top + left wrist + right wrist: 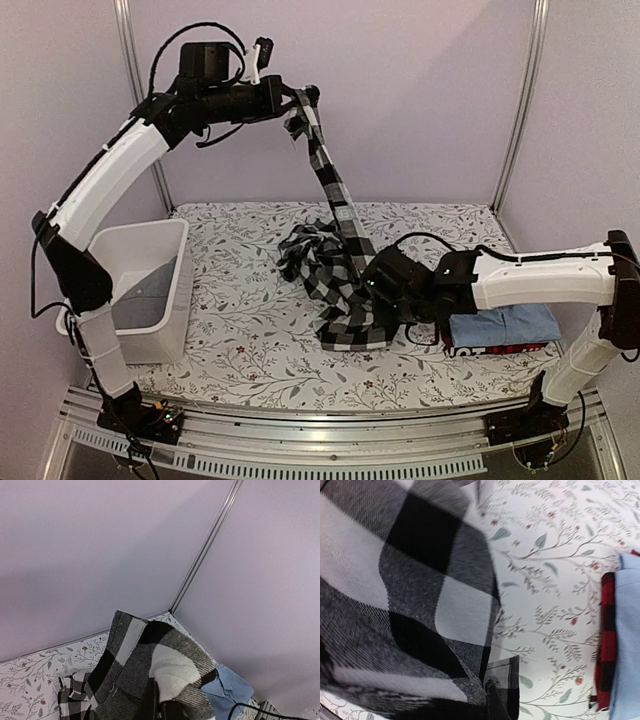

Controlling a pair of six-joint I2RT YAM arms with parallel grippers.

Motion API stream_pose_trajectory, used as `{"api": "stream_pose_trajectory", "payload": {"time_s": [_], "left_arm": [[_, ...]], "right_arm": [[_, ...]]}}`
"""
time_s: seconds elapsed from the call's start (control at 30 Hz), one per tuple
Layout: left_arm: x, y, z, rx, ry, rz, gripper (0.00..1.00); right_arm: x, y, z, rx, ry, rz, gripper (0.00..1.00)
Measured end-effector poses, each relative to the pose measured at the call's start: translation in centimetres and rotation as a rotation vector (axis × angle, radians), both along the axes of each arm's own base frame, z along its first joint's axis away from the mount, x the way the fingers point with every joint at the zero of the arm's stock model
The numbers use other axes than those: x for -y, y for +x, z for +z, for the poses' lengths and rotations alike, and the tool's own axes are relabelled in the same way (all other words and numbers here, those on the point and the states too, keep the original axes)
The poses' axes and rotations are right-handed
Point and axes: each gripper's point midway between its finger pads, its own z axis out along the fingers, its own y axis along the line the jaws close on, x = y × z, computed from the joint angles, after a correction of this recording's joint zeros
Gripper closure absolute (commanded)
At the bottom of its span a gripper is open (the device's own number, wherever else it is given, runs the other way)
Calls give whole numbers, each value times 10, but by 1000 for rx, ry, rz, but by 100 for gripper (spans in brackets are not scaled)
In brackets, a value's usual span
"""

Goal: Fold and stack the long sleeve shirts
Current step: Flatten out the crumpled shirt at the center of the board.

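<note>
- The left end effector (290,98) is up high over the far part of the desk (250,340), closed tight on one end of the checked shirt (335,285).
- From that grip the shirt hangs down as a narrow, twisted strip. The rest of it is bunched in a heap around the middle of the desk.
- The right end effector (378,285) is low, pressed against the right side of that heap. Its jaws are closed, and in the right wrist view a hemmed corner of the checked cloth sits right at its tips, so it seems to have a fold pinched.
- The light blue shirt (510,325) lies folded on top of the red-and-black shirt (495,350) near the desk's right edge, toward the front right corner. The stack is partly under the right wrist and apart from the checked heap.
- A white tub (178,290) stands at the left edge of the desk, well apart from all the shirts.
- Hard to make out: the left fingers are buried under cloth in the left wrist view, so the exact pinch point cannot be seen.
- The right fingers are barely visible either, because checked cloth fills most of that camera's picture.
- The right forearm crosses over the stack, hiding its far side. Only a thin strip of the red-and-black shirt shows beneath the blue one.
- I cannot tell which part of the checked shirt is held aloft.
</note>
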Motion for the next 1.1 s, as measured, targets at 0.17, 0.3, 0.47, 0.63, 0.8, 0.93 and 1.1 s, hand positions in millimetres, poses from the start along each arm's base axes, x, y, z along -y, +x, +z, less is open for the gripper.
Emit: {"api": "stream_pose_trajectory", "payload": {"time_s": [0.17, 0.3, 0.47, 0.63, 0.8, 0.93, 1.1], "left_arm": [[-43, -54, 87, 182, -65, 48, 100], [-58, -118, 159, 369, -139, 26, 100], [-52, -189, 215, 532, -220, -58, 100], [-53, -195, 220, 563, -201, -3, 100], [-67, -141, 185, 454, -99, 184, 100], [-104, -52, 109, 256, 22, 351, 100], [-186, 61, -109, -221, 233, 510, 100]], "right_arm": [[46, 56, 116, 210, 48, -163, 100], [70, 90, 236, 454, 102, -237, 100], [94, 101, 370, 749, 127, -257, 100], [114, 121, 449, 948, 129, -221, 100], [103, 200, 438, 958, 171, -87, 100], [45, 282, 344, 793, 205, 81, 90], [-32, 342, 178, 492, 253, 246, 42]]}}
